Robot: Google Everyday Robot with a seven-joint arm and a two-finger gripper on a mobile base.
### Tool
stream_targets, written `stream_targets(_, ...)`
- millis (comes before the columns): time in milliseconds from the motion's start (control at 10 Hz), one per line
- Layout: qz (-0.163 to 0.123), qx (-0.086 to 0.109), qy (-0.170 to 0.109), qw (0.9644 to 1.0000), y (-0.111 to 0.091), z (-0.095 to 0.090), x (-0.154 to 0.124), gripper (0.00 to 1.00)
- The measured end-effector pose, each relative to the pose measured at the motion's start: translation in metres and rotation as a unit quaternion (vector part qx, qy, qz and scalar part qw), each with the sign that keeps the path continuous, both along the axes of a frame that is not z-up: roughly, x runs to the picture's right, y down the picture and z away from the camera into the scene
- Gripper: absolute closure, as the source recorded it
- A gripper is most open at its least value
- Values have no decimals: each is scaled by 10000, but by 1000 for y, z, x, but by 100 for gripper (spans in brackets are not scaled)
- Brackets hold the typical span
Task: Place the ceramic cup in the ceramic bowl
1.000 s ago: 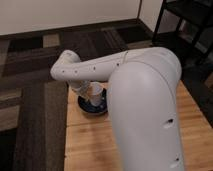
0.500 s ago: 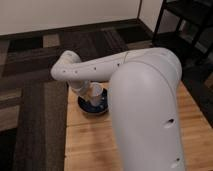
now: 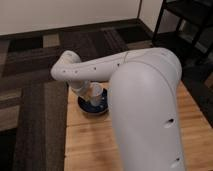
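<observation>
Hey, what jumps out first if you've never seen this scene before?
The big white robot arm fills the right and middle of the view, reaching left over a wooden table. Under its elbow, the ceramic cup sits over the ceramic bowl near the table's far left edge. The gripper is in view below the arm there.

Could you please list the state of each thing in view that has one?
ceramic cup: upright, over the bowl's inside.
ceramic bowl: upright on the table, partly hidden by the arm.
gripper: down at the cup, in view below the arm.

Glossy blue bowl [image 3: 95, 106], wooden table [image 3: 90, 145].
</observation>
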State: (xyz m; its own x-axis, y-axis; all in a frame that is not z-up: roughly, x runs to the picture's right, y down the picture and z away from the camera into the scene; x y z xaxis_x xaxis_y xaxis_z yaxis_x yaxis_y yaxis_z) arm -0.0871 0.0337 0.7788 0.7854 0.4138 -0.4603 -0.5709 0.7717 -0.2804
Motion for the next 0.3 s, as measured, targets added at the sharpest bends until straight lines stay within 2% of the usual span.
stream_targets(200,-3,-1,6,10000,0,0,0,30)
stream_targets(300,-7,7,12,10000,-1,-2,0,23)
